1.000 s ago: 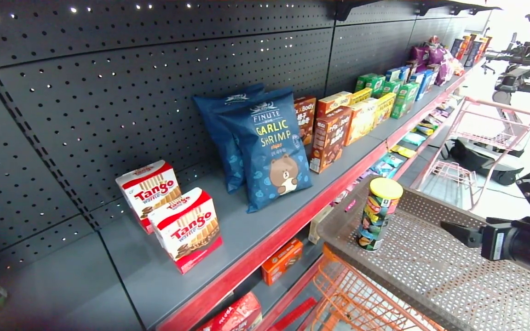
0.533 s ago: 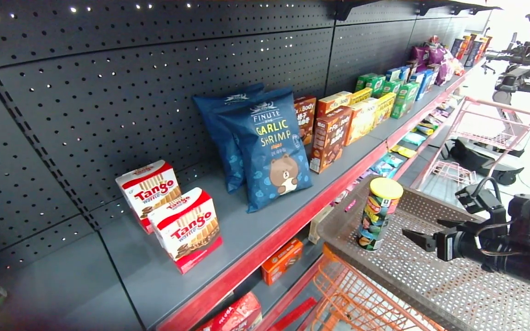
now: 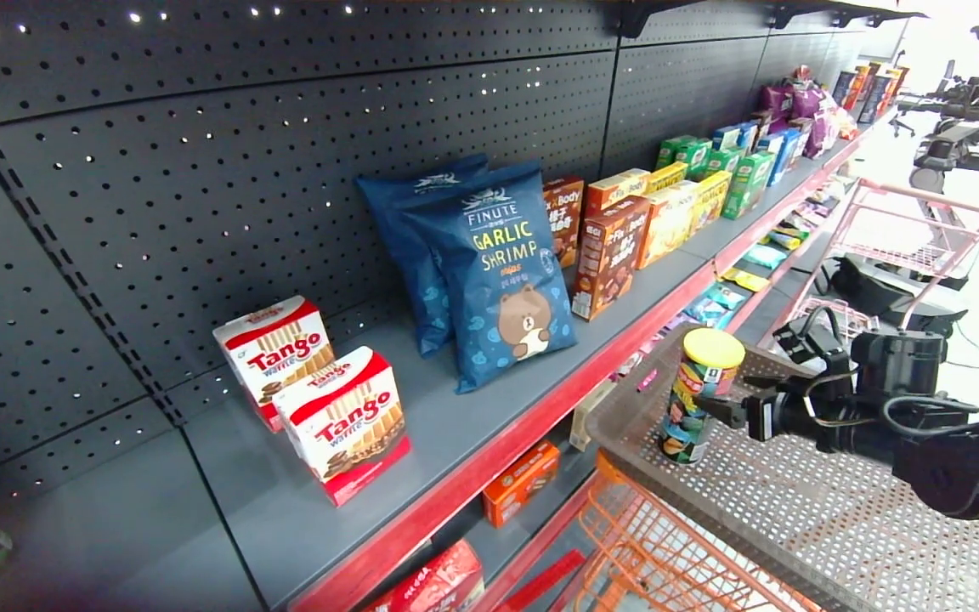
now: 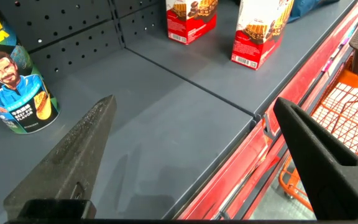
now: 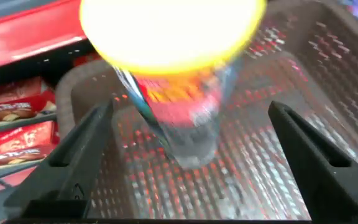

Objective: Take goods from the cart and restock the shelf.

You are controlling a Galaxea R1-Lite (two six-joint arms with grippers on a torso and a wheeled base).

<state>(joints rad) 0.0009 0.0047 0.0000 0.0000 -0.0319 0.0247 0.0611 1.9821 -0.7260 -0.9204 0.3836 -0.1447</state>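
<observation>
Can (image 3: 683, 425) upright on cart tray (image 3: 795, 510); wafer boxes (image 3: 345, 421), chip bags (image 3: 502, 272) on shelf (image 3: 447, 433).

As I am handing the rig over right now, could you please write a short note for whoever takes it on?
Left end effector: open, empty, facing the shelf.
Right end effector: open, the yellow-lidded can stands just ahead of its fingers, not yet gripped.
The can is upright on the cart's perforated tray.
Done: a second can stands on the shelf.
Left: close on the yellow-lidded can, lift it and set it on the shelf.
</observation>
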